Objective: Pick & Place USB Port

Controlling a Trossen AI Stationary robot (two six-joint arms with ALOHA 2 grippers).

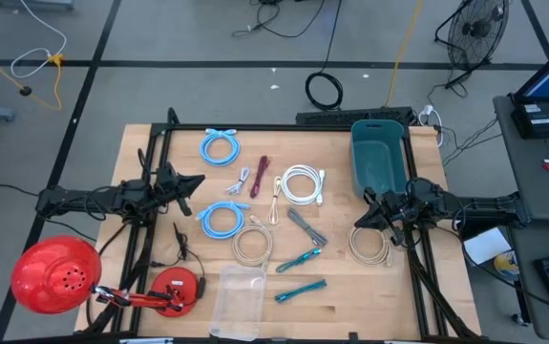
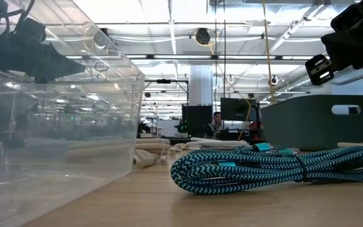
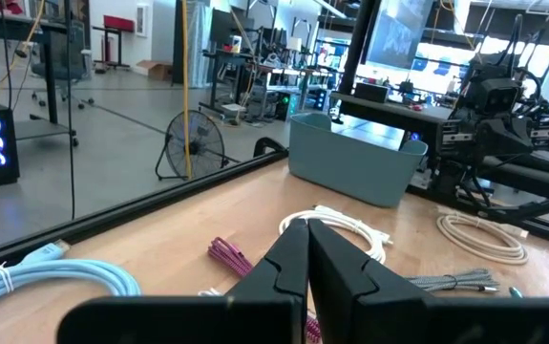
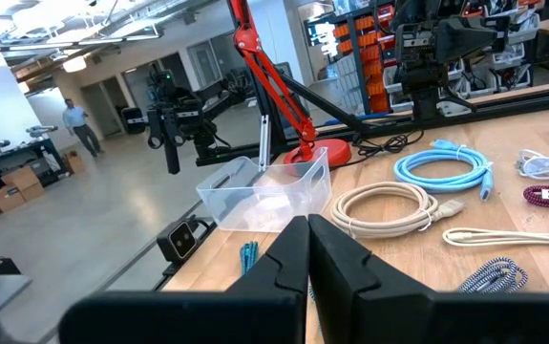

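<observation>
High view: left gripper [image 1: 198,182] at the table's [image 1: 446,277] left edge, right gripper [image 1: 358,220] at the right edge, both pinched closed and empty. Cables lie between them: two blue coils [image 1: 221,146], a white coil [image 1: 301,183], a magenta cable [image 1: 260,176], teal cables [image 1: 300,290]. Grey bin [image 1: 379,153] at far right; clear box [image 1: 238,298] at near edge. Low view: teal cable close up, beside the clear box. Wrist views: each arm's fingers meet, holding nothing.
</observation>
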